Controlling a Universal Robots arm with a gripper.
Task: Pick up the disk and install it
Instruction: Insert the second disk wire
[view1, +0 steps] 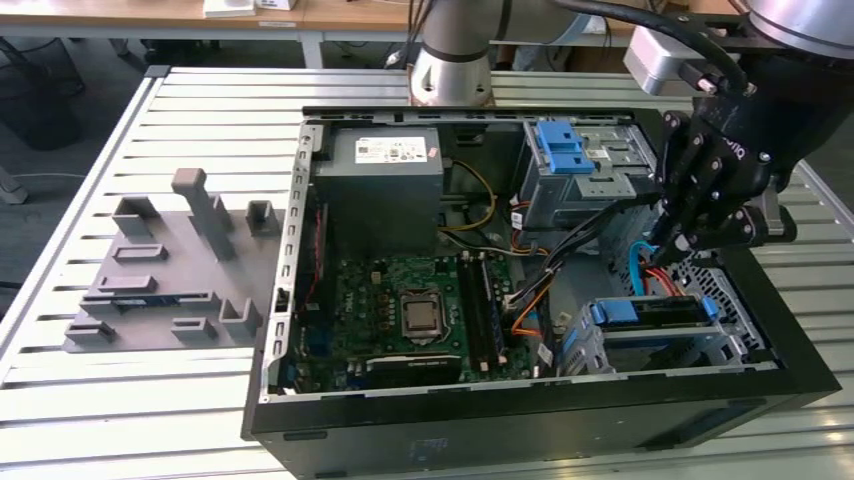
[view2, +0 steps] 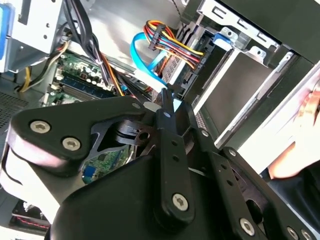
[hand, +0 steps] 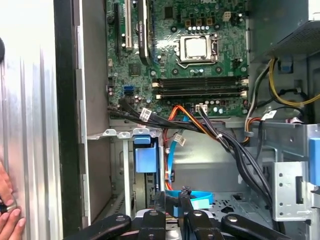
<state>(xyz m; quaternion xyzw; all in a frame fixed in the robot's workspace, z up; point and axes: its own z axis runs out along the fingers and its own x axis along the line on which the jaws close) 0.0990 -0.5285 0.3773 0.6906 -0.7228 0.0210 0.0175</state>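
Observation:
The disk (view1: 650, 312) sits inside the lower drive cage (view1: 727, 345) at the front corner of the open computer case, its blue rail (hand: 145, 159) facing up. My black gripper (view1: 663, 250) hangs just above that cage, among the cables. In the second wrist view its fingertips (view2: 166, 100) are slightly open at the end of a blue flat cable (view2: 142, 60). The same blue cable (hand: 197, 200) lies right in front of the gripper (hand: 172, 212) in the first wrist view.
The motherboard (view1: 414, 300), a grey power-supply box (view1: 380, 175) and an upper cage with a blue latch (view1: 567, 150) fill the case. Black and orange cable bundles (hand: 200, 127) cross beside the cage. A hand (hand: 7, 217) rests beside the case. A grey fixture (view1: 167, 270) lies on the table.

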